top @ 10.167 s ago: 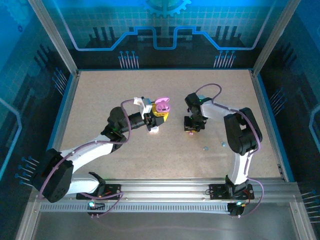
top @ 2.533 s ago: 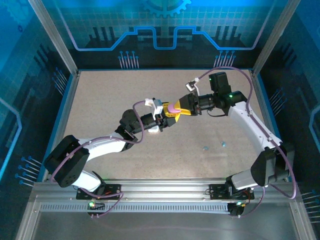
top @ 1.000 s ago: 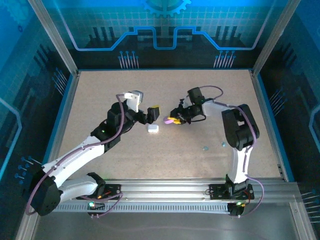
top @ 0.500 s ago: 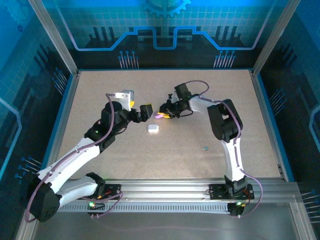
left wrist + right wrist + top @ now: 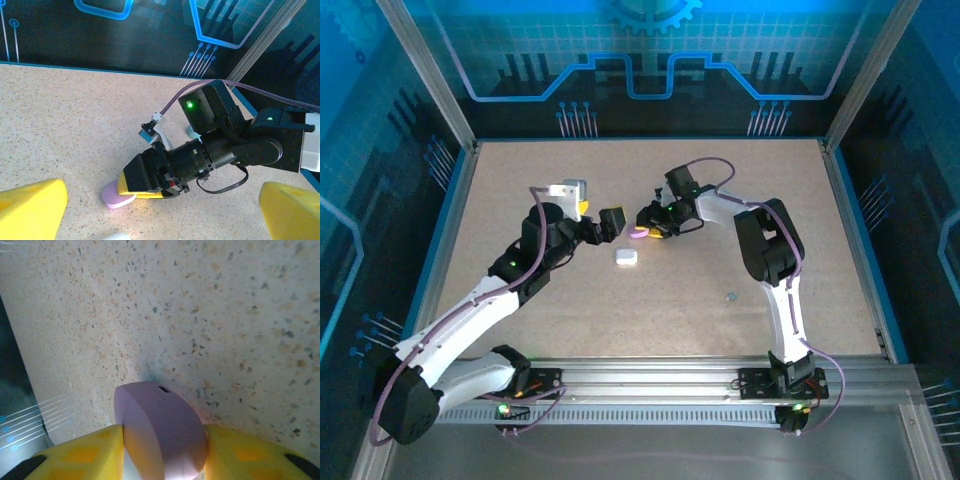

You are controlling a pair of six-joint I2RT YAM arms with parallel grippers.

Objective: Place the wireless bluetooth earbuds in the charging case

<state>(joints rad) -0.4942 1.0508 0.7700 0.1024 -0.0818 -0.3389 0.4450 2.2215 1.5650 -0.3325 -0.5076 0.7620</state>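
The right gripper [image 5: 647,224] sat low just beyond the small white pebble-shaped plastic case [image 5: 626,257], on its far side. Its yellow pads [image 5: 85,452] pressed on both flat faces of a closed lilac pebble-shaped charging case [image 5: 160,432], which was down at the speckled beige table [image 5: 520,180]. The left gripper [image 5: 599,216] hovered beyond and left of the white case, jaws spread fully wide with nothing in them, facing the right one. One tiny teal bead-like earbud [image 5: 730,296] lay on the table well right of the white case, nearer the arm bases.
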